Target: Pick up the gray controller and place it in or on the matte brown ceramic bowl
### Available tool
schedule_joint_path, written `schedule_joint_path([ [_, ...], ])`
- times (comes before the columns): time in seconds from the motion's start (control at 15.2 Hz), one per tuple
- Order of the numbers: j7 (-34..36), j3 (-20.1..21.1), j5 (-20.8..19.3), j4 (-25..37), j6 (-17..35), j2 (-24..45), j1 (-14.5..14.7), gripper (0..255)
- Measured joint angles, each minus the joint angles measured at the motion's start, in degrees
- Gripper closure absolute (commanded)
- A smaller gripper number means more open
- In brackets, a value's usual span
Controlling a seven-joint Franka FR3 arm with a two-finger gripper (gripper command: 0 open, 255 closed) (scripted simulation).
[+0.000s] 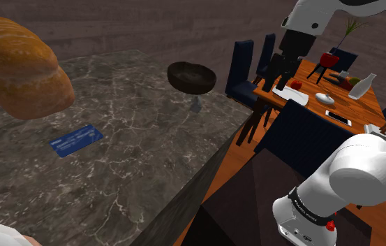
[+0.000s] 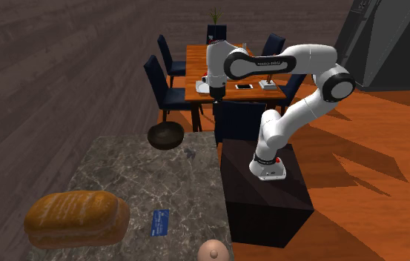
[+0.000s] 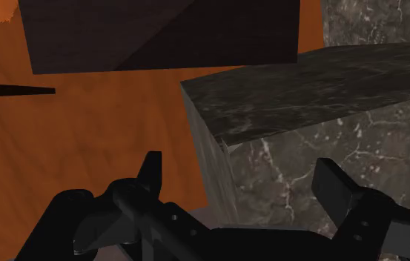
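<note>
Shoulder view: I found the gray controller [image 1: 196,106] lying on the dark marbled counter [image 1: 135,175], a little right of the frame's centre. It sat directly below the dark brown bowl [image 1: 192,77] in the picture and just beside it. I could not tell from this angle whether the two touched. The bowl stood upright near the counter's far edge. The gripper [image 1: 279,80] hung in the upper right of the frame, apart from both items, with the orange dining table [image 1: 352,112] behind it. A large loaf of bread [image 1: 17,66] occupied the upper left. A blue card [image 1: 77,140] lay flat on the counter at centre left, well apart from the controller.

Second exterior view: I noted the bowl left of centre, at the counter's far end. The controller showed as a small gray item just to the bowl's lower right. The gripper pointed downward, above and to the right of the bowl in the frame, in front of the dining table and the dark blue chairs [image 2: 167,93]. The stand [image 2: 266,207], a dark box, stood against the counter's right side.

Wrist view: the fingers [image 3: 333,185] stood wide apart. Through the gap between them I saw the counter's corner. Orange floor [image 3: 107,126] lay beyond the other finger.
</note>
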Motion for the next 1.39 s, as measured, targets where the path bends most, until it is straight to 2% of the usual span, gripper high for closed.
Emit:
schedule_joint_path([
  [0.33,1.3,3.3,1.0,2.9,2.1,4.5,1.9,0],
  [0.86,5.5,12.2,1.5,12.5,6.9,17.7,6.0,0],
  [1.25,8.9,18.2,-1.1,21.4,8.7,28.2,8.1,0],
  [1.39,9.9,19.5,-1.7,22.6,9.4,30.1,8.7,0],
])
